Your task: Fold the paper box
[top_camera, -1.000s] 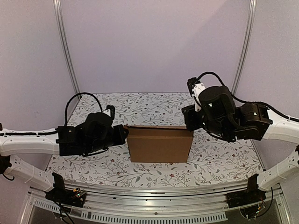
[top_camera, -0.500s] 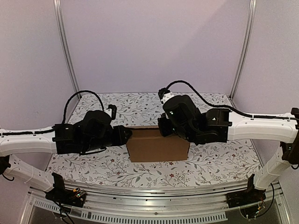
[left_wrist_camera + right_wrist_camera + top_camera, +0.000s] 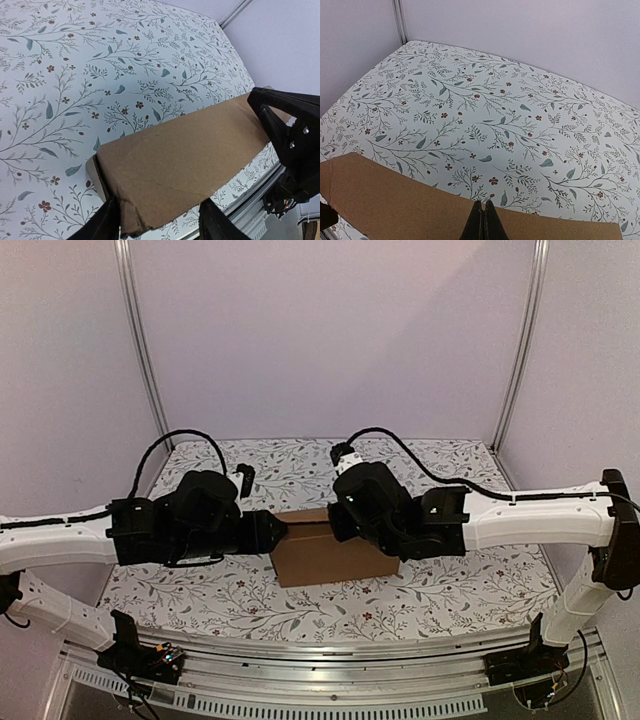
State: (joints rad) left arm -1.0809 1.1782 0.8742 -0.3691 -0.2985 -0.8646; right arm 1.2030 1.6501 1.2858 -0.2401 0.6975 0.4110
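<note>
Half done, at a guess. From above: box central on table, left gripper at its left end, right gripper over its top rear edge. Left wrist: fingers opening around the box end, not gripping it. Right wrist: fingers clenched empty, tips on the top cardboard edge. Next, likely: press that edge down squarely, no crushing. Around: posts well apart — only the grippers' closeness to hinder
</note>
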